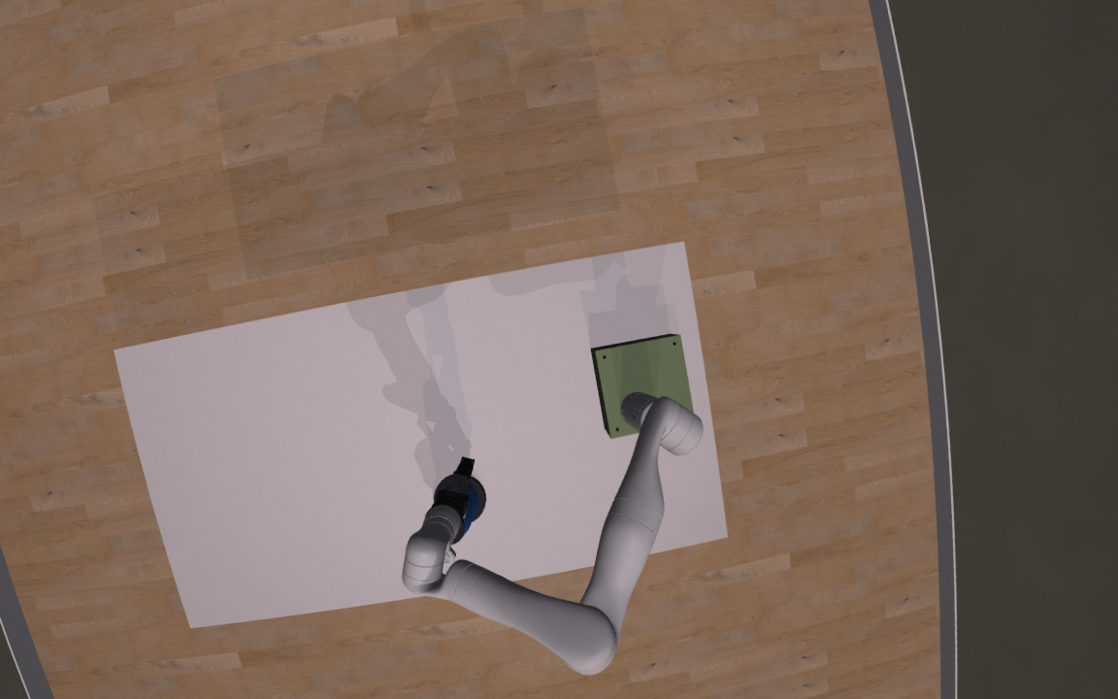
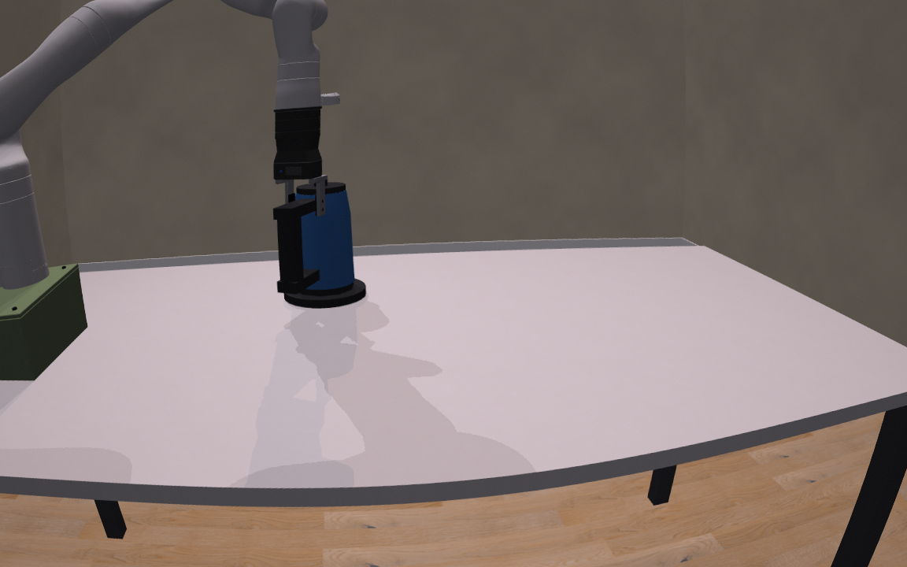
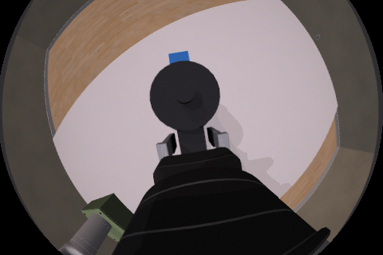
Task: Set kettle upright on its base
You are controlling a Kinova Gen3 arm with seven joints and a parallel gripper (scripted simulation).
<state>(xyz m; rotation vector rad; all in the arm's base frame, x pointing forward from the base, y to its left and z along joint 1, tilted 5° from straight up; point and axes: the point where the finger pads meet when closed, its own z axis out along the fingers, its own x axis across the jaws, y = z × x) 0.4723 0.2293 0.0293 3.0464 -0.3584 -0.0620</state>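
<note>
A blue kettle (image 2: 335, 239) (image 1: 476, 504) (image 3: 184, 92) with a black lid and a black handle (image 2: 289, 246) stands upright on its round black base (image 2: 326, 297) on the white table (image 2: 583, 338). The stud and the ring are hidden under the kettle. My gripper (image 2: 305, 199) (image 3: 191, 137) hangs straight down over the kettle. It is open, with a finger on either side of the top bar of the handle and a gap on both sides. The blue spout (image 3: 179, 57) shows beyond the lid in the wrist view.
The arm's green mounting block (image 2: 12, 310) (image 1: 641, 369) (image 3: 107, 209) stands at one end of the table (image 1: 268, 451). Wooden floor surrounds the table.
</note>
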